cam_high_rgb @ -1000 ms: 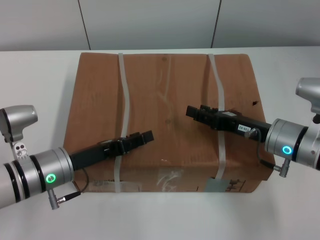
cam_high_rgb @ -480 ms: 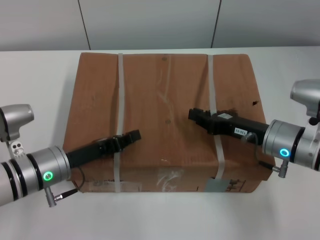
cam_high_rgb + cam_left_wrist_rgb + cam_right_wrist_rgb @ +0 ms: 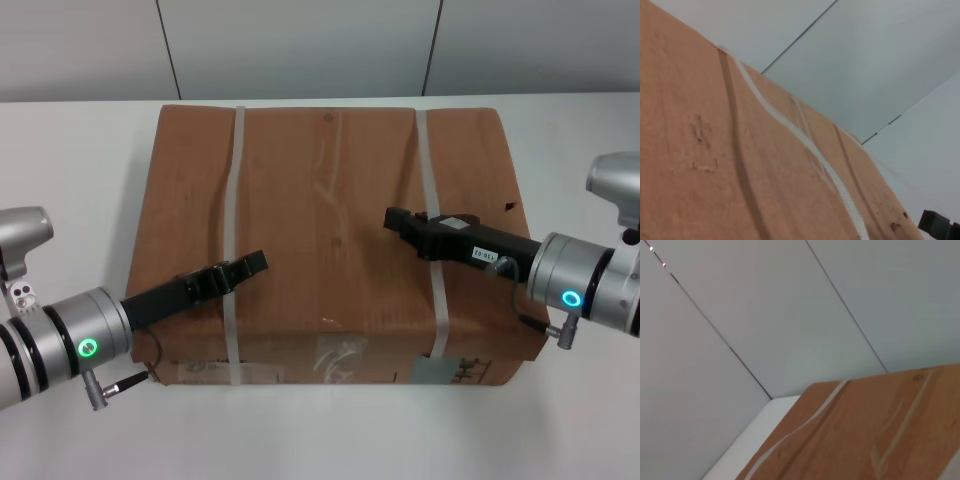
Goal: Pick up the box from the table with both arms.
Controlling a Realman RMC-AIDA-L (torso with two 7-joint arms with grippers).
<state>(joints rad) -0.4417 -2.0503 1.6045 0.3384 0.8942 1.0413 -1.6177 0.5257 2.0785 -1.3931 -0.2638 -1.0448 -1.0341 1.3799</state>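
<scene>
The large flat brown cardboard box (image 3: pixel 325 240) with two whitish plastic straps sits flat on the plain white table (image 3: pixel 70 170); the black two-finger left gripper (image 3: pixel 255 262) lies over its near left strap, the right gripper (image 3: pixel 395 218) over the top by the right strap; both are closed, most likely grasping the straps; judged risk: with neither at a side face, a lift could slip, or tilt the carton if one arm leads.
</scene>
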